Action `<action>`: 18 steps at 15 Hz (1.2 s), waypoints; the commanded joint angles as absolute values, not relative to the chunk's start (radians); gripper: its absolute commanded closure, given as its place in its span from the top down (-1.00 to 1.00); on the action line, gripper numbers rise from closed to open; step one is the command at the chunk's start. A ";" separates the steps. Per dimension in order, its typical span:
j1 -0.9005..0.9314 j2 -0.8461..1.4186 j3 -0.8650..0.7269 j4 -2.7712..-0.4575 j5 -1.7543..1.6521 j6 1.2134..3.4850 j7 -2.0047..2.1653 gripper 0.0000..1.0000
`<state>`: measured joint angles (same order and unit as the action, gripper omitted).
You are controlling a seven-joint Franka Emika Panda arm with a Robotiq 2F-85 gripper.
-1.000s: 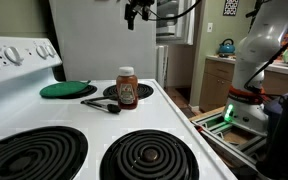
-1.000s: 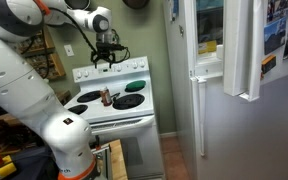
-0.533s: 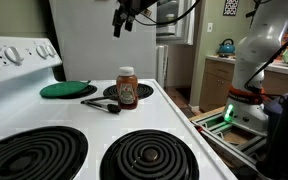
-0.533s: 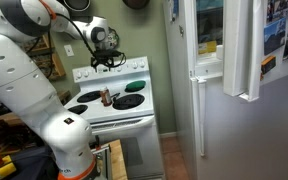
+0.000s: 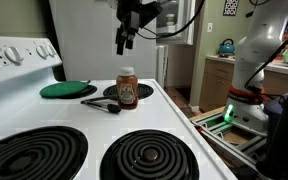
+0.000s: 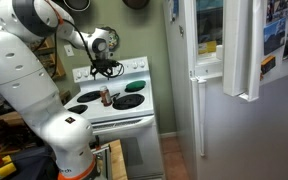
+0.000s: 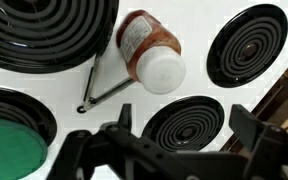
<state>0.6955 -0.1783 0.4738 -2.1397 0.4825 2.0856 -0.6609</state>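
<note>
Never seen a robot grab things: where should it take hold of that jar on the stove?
Probably the upper sides of the jar, around its white cap, coming straight down: it stands upright and round, the open gripper hangs above it, and a black utensil lies beside its base.

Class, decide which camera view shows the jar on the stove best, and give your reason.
In an exterior view the jar shows best: near, side on, whole, upright, label towards the camera. The wrist view sees it from above: mostly white cap, some label. In an exterior view it is a tiny speck.
</note>
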 commanded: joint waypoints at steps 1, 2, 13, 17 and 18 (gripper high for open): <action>0.709 -0.165 0.473 -2.167 0.508 2.101 -0.612 1.00; 0.711 -0.158 0.473 -2.169 0.511 2.092 -0.614 1.00; 0.704 -0.113 0.472 -2.136 0.459 2.073 -0.590 1.00; 0.704 -0.099 0.479 -2.135 0.425 2.081 -0.565 1.00; 0.705 -0.087 0.482 -2.127 0.419 2.074 -0.551 1.00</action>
